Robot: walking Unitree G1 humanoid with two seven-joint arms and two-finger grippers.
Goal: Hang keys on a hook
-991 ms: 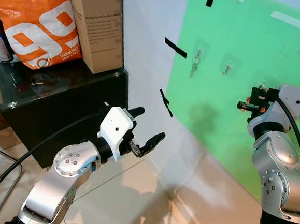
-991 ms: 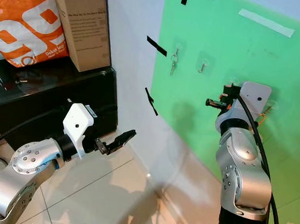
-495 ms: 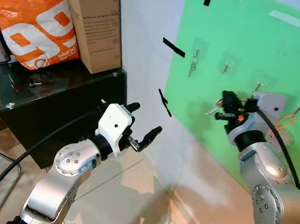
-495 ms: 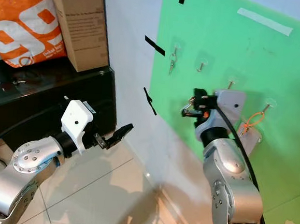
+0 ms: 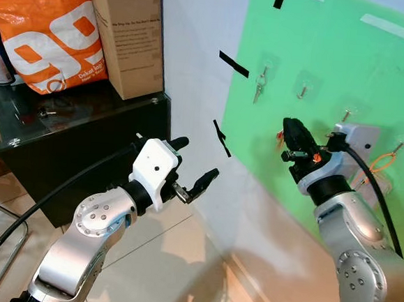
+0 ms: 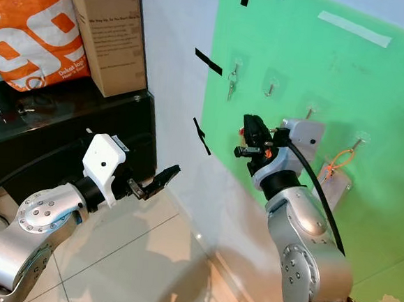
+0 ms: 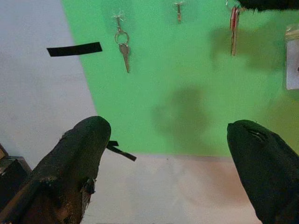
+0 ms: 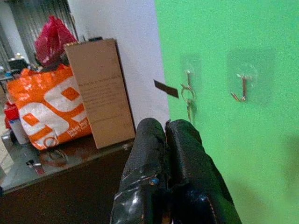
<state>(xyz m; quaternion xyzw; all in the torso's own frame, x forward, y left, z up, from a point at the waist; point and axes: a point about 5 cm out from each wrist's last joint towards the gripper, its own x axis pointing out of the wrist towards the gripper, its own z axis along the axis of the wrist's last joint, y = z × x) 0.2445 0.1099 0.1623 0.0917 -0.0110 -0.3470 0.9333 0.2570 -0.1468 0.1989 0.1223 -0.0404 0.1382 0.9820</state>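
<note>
1. Holding its two black fingers pinched tight together, the right gripper hovers just in front of the green board, below and to the right of the second hook. A red-headed key dangles beneath those fingers in the left wrist view, so I judge it has the keys.
2. Aiming for that second hook looks sensible: it is bare, while the first hook to its left already carries a silver key on a ring.
3. Lifting comes first, I reckon. The ring must rise above the hook's upturned tip before the gripper moves toward the wall, otherwise it will knock the hook from below.
4. Keeping the ring's opening square to the hook matters; I cannot make out the ring itself, so its angle is a guess.
5. Lowering until the ring settles on the hook, and only then parting the fingers, should stop the key dropping to the floor.
6. Staying clear is all the left gripper needs to do; it waits low and near, fingers spread wide and empty.
</note>
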